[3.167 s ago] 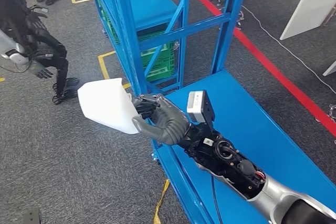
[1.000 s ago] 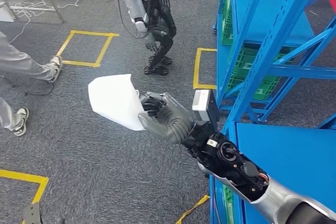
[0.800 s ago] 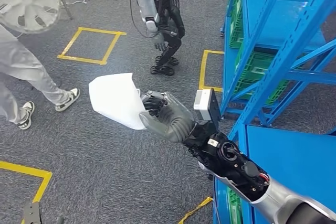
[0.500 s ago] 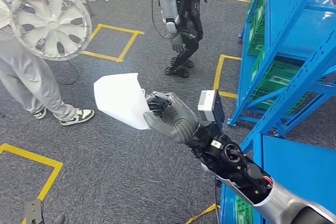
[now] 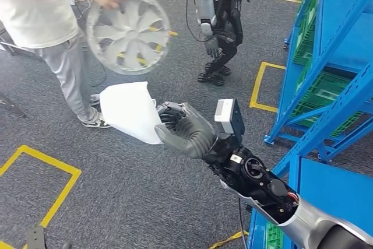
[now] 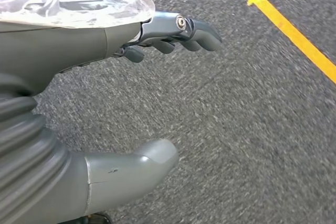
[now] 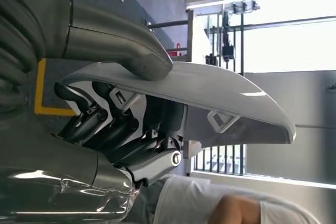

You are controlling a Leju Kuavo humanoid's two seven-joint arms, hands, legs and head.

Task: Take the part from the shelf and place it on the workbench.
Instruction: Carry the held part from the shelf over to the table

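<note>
Grey carpet floor [image 5: 110,190], blue shelf [image 5: 325,56] alongside | right robot hand [image 5: 187,132] grips white part [image 5: 130,112] | left robot hand [image 6: 118,87] spread, holds nothing | pick done, table placement pending

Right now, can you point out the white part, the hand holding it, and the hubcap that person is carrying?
white part [image 5: 127,111], head view, middle of its flat white face.
right hand [image 5: 187,134], head view, grey back of the hand behind the fingers.
hubcap [image 5: 127,30], head view, centre of the silver disc.
</note>
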